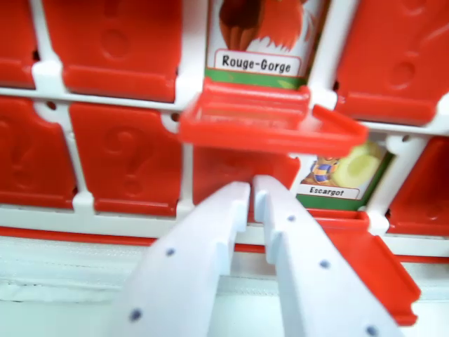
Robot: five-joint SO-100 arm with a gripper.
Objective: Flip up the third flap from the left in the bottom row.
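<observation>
- The gripper [251,191] has its white fingers [210,239] nearly pressed together, a thin slit between the tips, pinching nothing. The tips sit against a closed red flap [242,175] in the bottom row, between a closed flap [126,165] on the left and the Escargot card [340,175] on the right.
- That flap is probably the target. It lies flat on the board [184,77], long axis running far to near, its free top edge hidden behind the jutting Rouge-Gorge flap.
- Risk: the tips could slide over the smooth face rather than catch the edge, and the flap would stay shut.
- Risk: the Rouge-Gorge [258,60] flap [270,123] juts out just above the tips; a push further that way would knock it.
- Risk: the opened Escargot flap [372,270] lies just beside the right finger, and a sideways drift would hit it.
</observation>
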